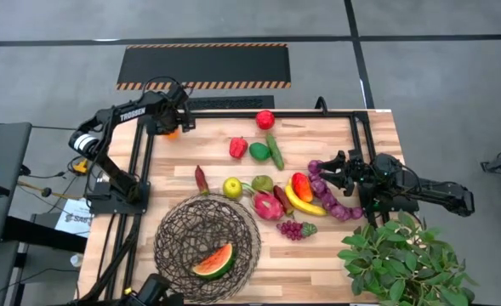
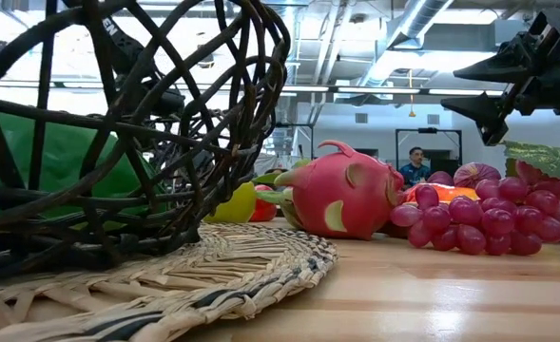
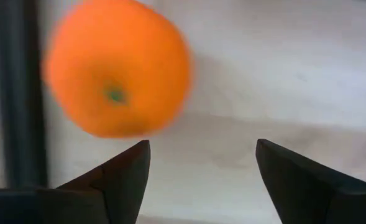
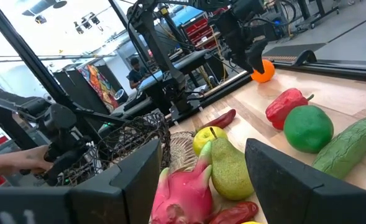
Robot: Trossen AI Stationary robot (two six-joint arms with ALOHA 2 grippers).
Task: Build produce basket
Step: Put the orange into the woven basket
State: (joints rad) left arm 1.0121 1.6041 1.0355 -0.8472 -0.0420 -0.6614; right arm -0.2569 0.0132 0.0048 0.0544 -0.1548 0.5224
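Note:
The dark wire basket (image 1: 206, 234) sits on a woven mat at the table's near edge, with a watermelon slice (image 1: 213, 262) lying in it. The other produce lies on the wood mid-table: dragonfruit (image 1: 268, 205), banana (image 1: 301, 204), grapes (image 1: 294, 229), cucumber (image 1: 275, 151), red pepper (image 1: 238, 148) and a red apple (image 1: 265, 119). An orange (image 3: 117, 68) rests on the table near the far left corner. My left gripper (image 3: 201, 162) hovers open just above and beside the orange (image 1: 173, 133). My right gripper (image 1: 328, 170) is open and held above the purple produce on the right, facing the pile (image 4: 201, 168).
A leafy green plant (image 1: 403, 259) fills the near right corner under my right arm. A black metal frame (image 1: 356, 127) runs along the table's far and side edges. The dragonfruit (image 2: 341, 199) and grapes (image 2: 489, 223) lie close to the basket's mat (image 2: 213, 275). A person (image 2: 415, 166) stands far behind.

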